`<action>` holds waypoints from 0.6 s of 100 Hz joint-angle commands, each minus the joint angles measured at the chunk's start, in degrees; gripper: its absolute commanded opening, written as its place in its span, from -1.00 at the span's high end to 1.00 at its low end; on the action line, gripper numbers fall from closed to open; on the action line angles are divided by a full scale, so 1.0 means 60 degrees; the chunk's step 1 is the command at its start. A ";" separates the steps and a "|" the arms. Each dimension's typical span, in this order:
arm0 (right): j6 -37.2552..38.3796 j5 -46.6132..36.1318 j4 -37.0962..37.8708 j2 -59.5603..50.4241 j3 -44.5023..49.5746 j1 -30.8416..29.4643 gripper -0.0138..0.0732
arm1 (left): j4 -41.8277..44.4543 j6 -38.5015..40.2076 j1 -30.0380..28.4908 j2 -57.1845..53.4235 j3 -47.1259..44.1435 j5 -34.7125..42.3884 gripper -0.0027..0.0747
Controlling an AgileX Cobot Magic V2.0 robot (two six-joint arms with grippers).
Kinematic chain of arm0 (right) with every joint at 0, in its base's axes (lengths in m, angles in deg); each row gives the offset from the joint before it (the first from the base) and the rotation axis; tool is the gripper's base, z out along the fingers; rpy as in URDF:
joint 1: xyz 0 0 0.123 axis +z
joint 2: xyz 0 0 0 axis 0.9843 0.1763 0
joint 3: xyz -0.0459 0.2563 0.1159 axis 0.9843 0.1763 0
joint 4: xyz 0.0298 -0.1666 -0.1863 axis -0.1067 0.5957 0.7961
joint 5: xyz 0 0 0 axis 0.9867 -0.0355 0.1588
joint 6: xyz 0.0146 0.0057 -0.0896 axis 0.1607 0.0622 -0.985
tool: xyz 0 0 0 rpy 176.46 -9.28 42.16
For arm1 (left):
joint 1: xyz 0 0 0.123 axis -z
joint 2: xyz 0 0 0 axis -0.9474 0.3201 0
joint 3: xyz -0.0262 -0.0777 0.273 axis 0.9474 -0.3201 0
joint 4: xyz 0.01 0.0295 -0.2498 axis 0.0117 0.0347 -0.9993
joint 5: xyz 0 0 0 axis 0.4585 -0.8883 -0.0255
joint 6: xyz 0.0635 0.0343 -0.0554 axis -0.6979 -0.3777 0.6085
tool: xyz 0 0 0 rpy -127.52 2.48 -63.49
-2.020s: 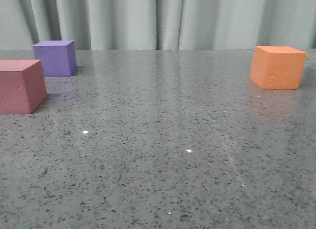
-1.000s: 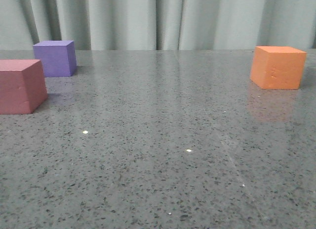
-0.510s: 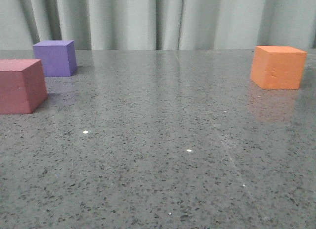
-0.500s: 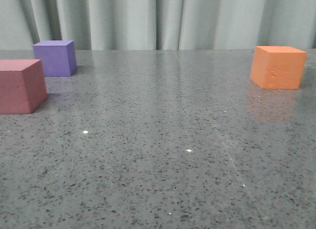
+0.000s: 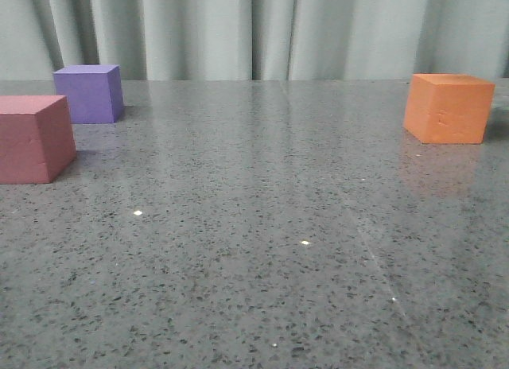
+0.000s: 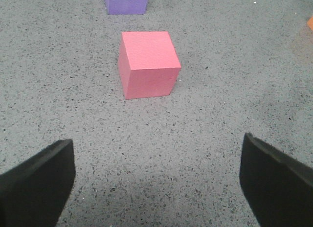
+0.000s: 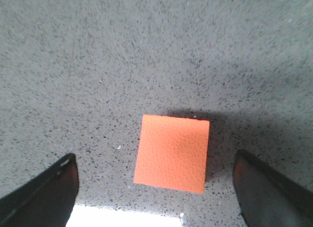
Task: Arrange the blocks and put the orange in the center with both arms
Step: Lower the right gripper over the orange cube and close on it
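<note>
The orange cube (image 5: 448,107) stands at the far right of the table. The purple cube (image 5: 90,93) stands at the far left, and the pink-red cube (image 5: 33,138) stands in front of it at the left edge. Only the fingertips of my right gripper show in the front view, at the top right edge. My left gripper (image 6: 156,180) is open and empty, with the pink-red cube (image 6: 148,63) ahead of it and the purple cube (image 6: 125,2) beyond. My right gripper (image 7: 155,188) is open above the orange cube (image 7: 172,152), which lies between the spread fingers without touching them.
The dark speckled table (image 5: 262,226) runs back to a grey-green curtain (image 5: 254,31). A bright white strip (image 7: 124,218) shows below the orange cube in the right wrist view. A sliver of orange (image 6: 310,23) shows at the edge of the left wrist view.
The three cubes have not moved. A dark shadow now shows on the table just right of the orange cube.
</note>
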 commanded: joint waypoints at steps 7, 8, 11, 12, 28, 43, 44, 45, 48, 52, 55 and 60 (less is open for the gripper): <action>-0.0144 -0.0305 -0.0089 0.0195 -0.0347 -0.0017 -0.77 | -0.0175 0.0076 0.0054 0.0142 0.0343 0.0574 -0.72; -0.0144 -0.0305 -0.0089 0.0242 -0.0347 -0.0017 -0.77 | -0.0175 0.0076 0.0054 0.0142 0.0343 0.0574 -0.72; -0.0144 -0.0305 -0.0089 0.0322 -0.0347 -0.0017 -0.77 | -0.0175 0.0076 0.0054 0.0142 0.0343 0.0574 -0.72; -0.0144 -0.0305 -0.0089 0.0339 -0.0347 -0.0017 -0.77 | -0.0175 0.0076 0.0054 0.0142 0.0343 0.0574 -0.72; -0.0144 -0.0305 -0.0070 0.0719 -0.0347 -0.0017 -0.77 | -0.0158 0.0076 0.0054 0.0142 0.0343 0.0574 -0.72; -0.0144 -0.0305 -0.0050 0.1034 -0.0347 -0.0017 -0.77 | -0.0158 0.0076 0.0054 0.0142 0.0343 0.0574 -0.72; -0.0144 -0.0305 -0.0050 0.1050 -0.0347 -0.0017 -0.77 | -0.0158 0.0076 0.0054 0.0142 0.0343 0.0574 -0.72; -0.0144 -0.0305 -0.0050 0.1064 -0.0347 -0.0017 -0.77 | -0.0158 0.0076 0.0054 0.0142 0.0343 0.0574 -0.72; -0.0144 -0.0305 -0.0050 0.1121 -0.0347 -0.0017 -0.77 | -0.0158 0.0076 0.0054 0.0142 0.0343 0.0574 -0.72; -0.0144 -0.0305 -0.0050 0.1195 -0.0347 -0.0017 -0.77 | -0.0158 0.0076 0.0054 0.0142 0.0343 0.0574 -0.72; -0.0144 -0.0314 -0.0050 0.1261 -0.0347 -0.0017 -0.77 | -0.0158 0.0076 0.0054 0.0142 0.0343 0.0574 -0.72; -0.0144 -0.0314 -0.0050 0.1374 -0.0347 -0.0017 -0.77 | -0.0158 0.0076 0.0054 0.0142 0.0343 0.0574 -0.72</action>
